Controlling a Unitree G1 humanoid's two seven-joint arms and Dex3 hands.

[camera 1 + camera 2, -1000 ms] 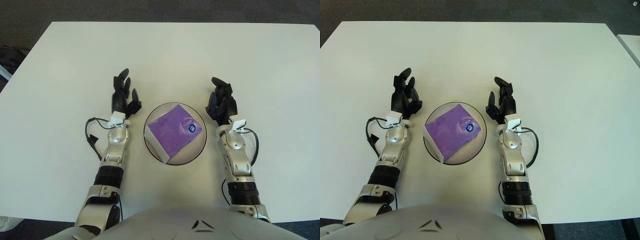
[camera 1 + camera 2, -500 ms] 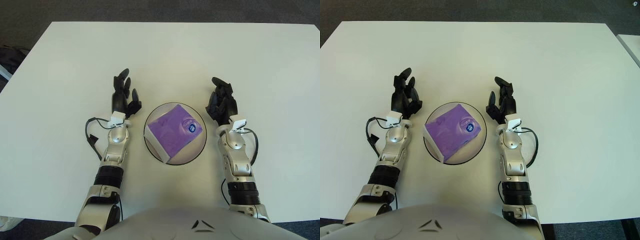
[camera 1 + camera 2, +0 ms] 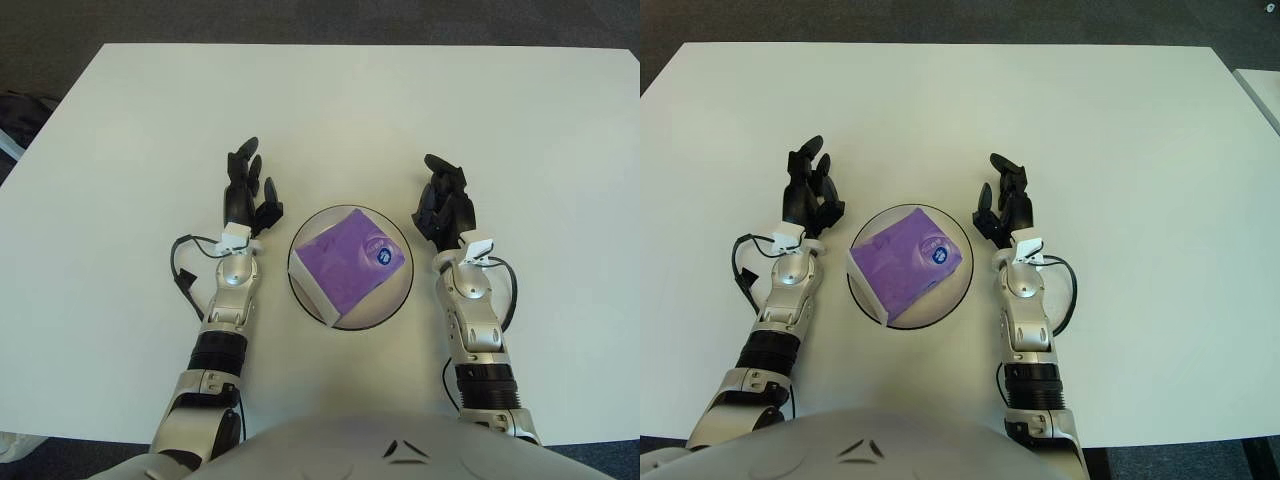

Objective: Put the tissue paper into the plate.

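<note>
Fingers [image 3: 247, 172] spread on both hands; purple tissue paper [image 3: 347, 261] fills the plate [image 3: 303, 297].

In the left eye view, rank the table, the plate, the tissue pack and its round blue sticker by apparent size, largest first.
1. Table, filling most of the view.
2. Plate, between the open left hand and open right hand.
3. Purple tissue pack, lying within the plate's rim.
4. Blue sticker, a small dot on the pack.

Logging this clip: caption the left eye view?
Purple tissue pack lies in the plate, left hand and right hand open alongside.
</note>
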